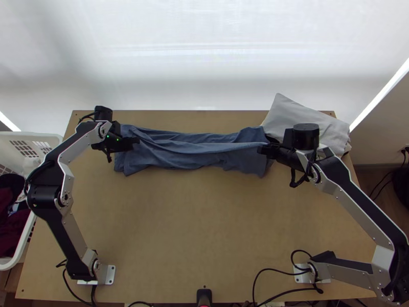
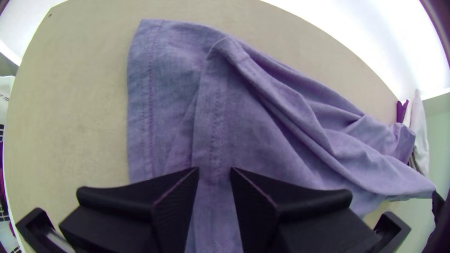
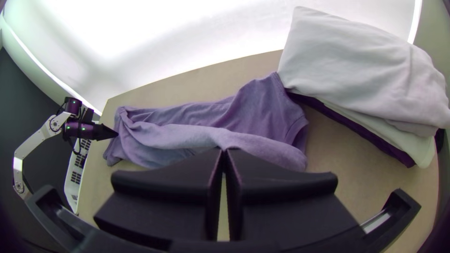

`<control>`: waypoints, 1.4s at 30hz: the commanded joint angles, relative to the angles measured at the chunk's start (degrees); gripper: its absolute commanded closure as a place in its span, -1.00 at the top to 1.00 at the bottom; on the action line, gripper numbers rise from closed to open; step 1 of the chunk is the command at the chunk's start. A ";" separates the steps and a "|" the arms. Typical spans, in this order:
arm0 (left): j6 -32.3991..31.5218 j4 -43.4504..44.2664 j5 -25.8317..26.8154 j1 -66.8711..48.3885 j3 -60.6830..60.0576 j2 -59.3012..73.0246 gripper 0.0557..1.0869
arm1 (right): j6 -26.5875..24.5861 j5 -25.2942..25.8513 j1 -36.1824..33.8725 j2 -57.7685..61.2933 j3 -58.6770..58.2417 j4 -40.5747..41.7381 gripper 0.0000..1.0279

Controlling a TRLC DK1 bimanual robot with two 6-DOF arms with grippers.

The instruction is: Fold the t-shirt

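The blue t-shirt (image 1: 189,157) lies as a long, narrow, wrinkled strip across the table's far part, with a loose fold along its length. At the strip's left end is my left gripper (image 1: 137,143); in the left wrist view that gripper (image 2: 214,172) is shut on the shirt, its fingertips a small gap apart with the cloth (image 2: 262,136) between them. My right gripper (image 1: 262,149) is at the right end, shut on an edge of the shirt that is drawn up towards it. In the right wrist view the right gripper (image 3: 224,151) has its tips together at the shirt's raised fold (image 3: 187,136), hiding the pinched part.
A stack of folded cloths, a light grey one (image 1: 301,123) on top, sits at the table's far right corner, close to the shirt's end and the right arm. A white basket (image 1: 48,137) holding dark clothes stands off the left edge. Bare tabletop (image 1: 204,225) stretches nearer the bases.
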 commanded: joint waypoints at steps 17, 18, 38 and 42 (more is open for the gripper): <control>1.25 4.14 -0.89 -0.73 -5.24 -2.72 -0.93 | -0.99 0.68 -0.59 -0.02 -0.23 0.37 -0.94; 1.34 4.41 -0.89 -1.08 -5.59 -3.15 -0.92 | -0.99 0.68 -0.59 -0.02 -0.14 0.37 -0.94; -2.53 3.79 -4.31 0.59 1.53 -16.16 -0.92 | -2.40 0.77 -2.52 -0.20 3.28 0.37 -0.94; -3.94 3.79 -5.28 0.76 3.11 -20.12 -0.92 | -3.28 2.00 -2.78 0.33 7.24 0.37 -0.94</control>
